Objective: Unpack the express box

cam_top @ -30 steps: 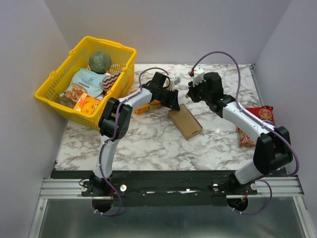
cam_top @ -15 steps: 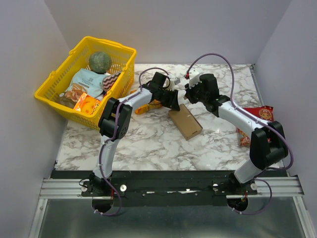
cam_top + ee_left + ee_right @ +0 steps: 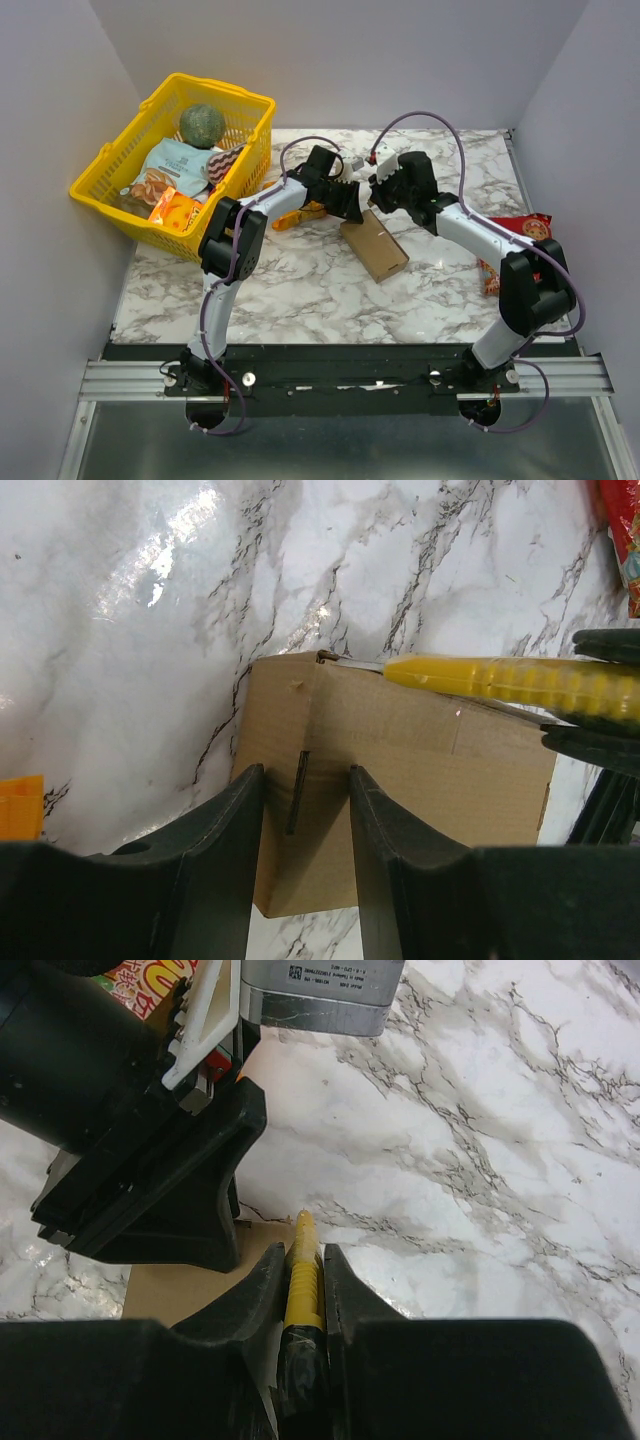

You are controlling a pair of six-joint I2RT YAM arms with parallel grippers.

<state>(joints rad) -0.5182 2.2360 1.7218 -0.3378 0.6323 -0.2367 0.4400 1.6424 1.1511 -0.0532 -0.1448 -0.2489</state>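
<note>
Leftward since a second ago, my right gripper has closed in on the far end of the express box, which lies flat just right of the top view's centre. Its fingers pinch a yellow box cutter. The left wrist view shows the blade tip at the box's upper edge, which the top view hides under the arms. My left gripper hangs over the same end, fingers spread, with a dark slit in the cardboard between them. Beneath is a white marble-patterned tabletop between pale walls. A yellow basket at upper left holds a green ball, snack packets and an orange packet. A red snack bag lies at the right edge.
</note>
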